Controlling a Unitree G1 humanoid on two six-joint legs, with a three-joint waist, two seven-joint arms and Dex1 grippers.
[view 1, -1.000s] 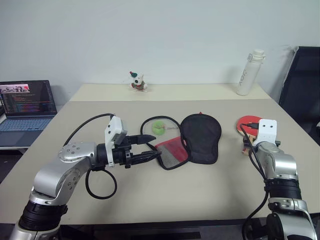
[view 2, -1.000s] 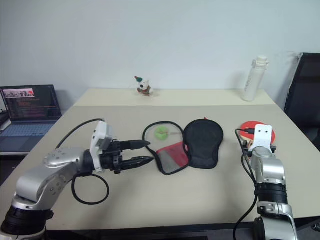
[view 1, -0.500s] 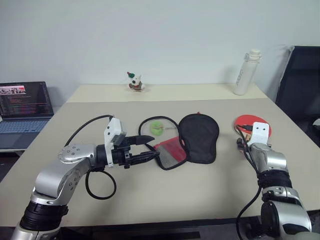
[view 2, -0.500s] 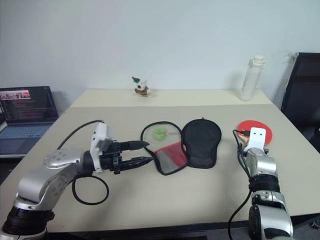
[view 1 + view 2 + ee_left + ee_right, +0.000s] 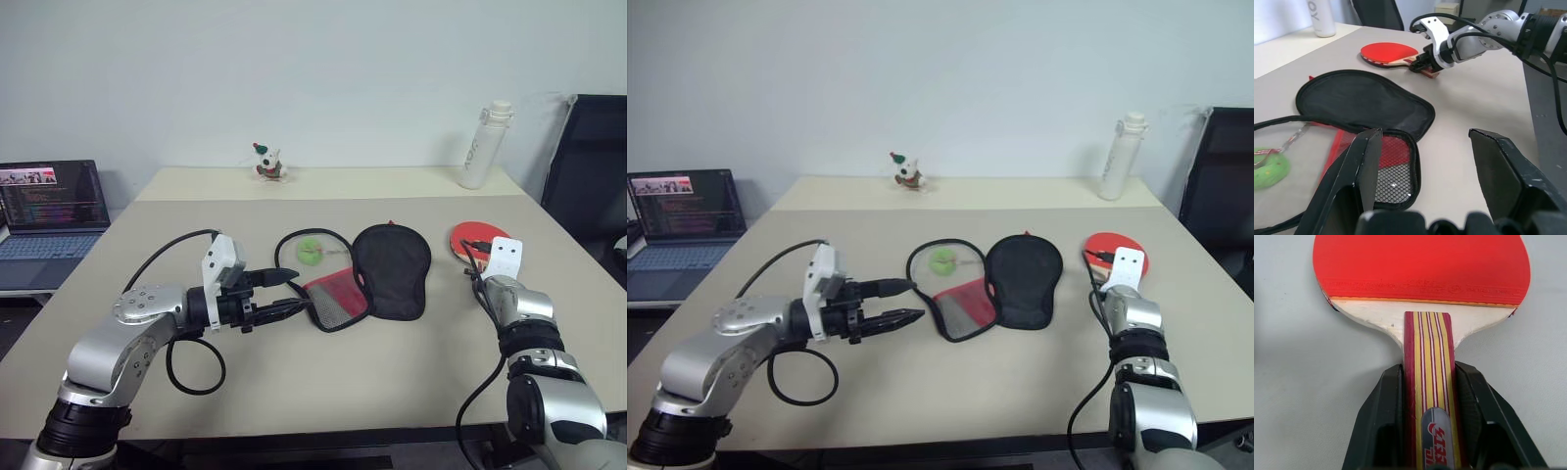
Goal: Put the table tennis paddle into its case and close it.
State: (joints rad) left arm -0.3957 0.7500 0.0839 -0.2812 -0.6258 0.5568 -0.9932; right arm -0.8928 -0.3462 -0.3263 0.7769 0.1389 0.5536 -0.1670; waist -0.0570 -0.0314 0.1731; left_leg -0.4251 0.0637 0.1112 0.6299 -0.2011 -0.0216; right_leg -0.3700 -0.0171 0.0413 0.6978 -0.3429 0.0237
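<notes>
A robot's right gripper (image 5: 1427,382) clamps both black fingers against the sides of the striped wooden handle of a round, red rubber-faced table tennis paddle (image 5: 1420,269), which is now just off the beige worktop (image 5: 392,372) at the robot's right, well apart from its case. The paddle-shaped black fabric case (image 5: 390,269), unzipped, is spread open at mid-worktop, its mesh panel with a red patch folded toward the left gripper (image 5: 299,292). That gripper hovers just beside the case's near edge, fingers apart and holding nothing. A small green ball (image 5: 311,251) sits within the opened mesh half. A white bottle (image 5: 485,144), a small toy figure (image 5: 266,162) and an open laptop (image 5: 47,209) stand further off.

The grasp looks centred on the handle; carrying it well likely means keeping the blade level and clear of the worktop while swinging left, while the free gripper could pin the case's edge so the blade slides in head first.
</notes>
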